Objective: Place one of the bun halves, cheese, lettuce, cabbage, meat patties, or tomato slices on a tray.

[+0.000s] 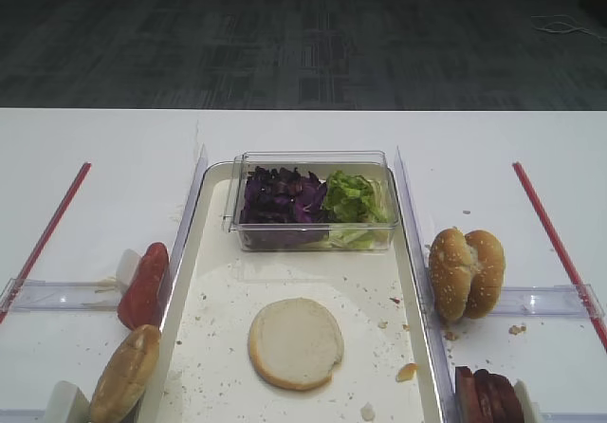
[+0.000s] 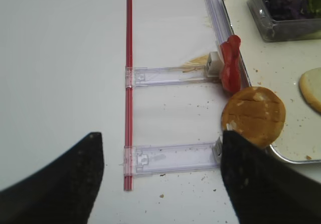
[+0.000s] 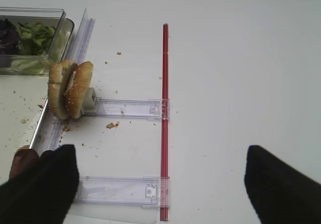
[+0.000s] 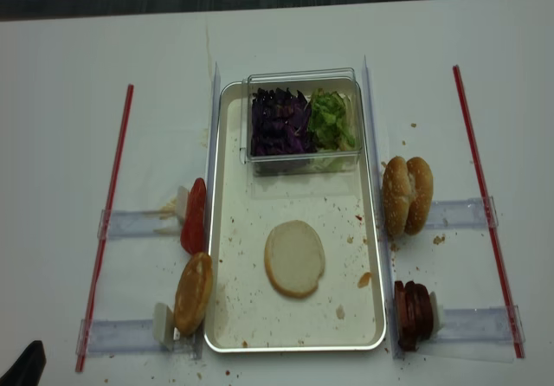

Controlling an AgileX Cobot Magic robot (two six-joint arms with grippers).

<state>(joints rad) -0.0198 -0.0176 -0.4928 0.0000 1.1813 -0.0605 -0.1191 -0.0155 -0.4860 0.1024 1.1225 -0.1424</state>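
1. The plain bun half (image 1: 296, 342) lies cut face up on the floor of the tray (image 1: 216, 281), toward its near end; one ingredient is therefore in place, and I judge the step in hand to be fetching another.
2. At the tray's far end stands a clear plastic box (image 1: 313, 201) with cabbage (image 1: 281, 195) in its left part and lettuce (image 1: 353, 195) in its right.
3. Just off the tray's left rim stand the tomato slices (image 2: 230, 63), on edge against a clear holder (image 2: 170, 76), with a brown-domed bun half (image 2: 253, 116) nearer, leaning on the rim.
4. Off the tray's right rim stand a sesame bun pair (image 3: 70, 88) and, nearer, the meat patties (image 4: 414, 314).
5. The left gripper (image 2: 160, 176) hangs released, fingers partly open, left of the tray and nearest the domed half and tomato. The right gripper (image 3: 160, 184) is spread wide and empty, right of the tray beside the patties.
6. To do it well: choose one slice, approach from above with the fingers either side of its thin edge, close gently, and lift clear of the tray rim before crossing.
7. Set it on bare tray floor or on the bun, clear of the box.
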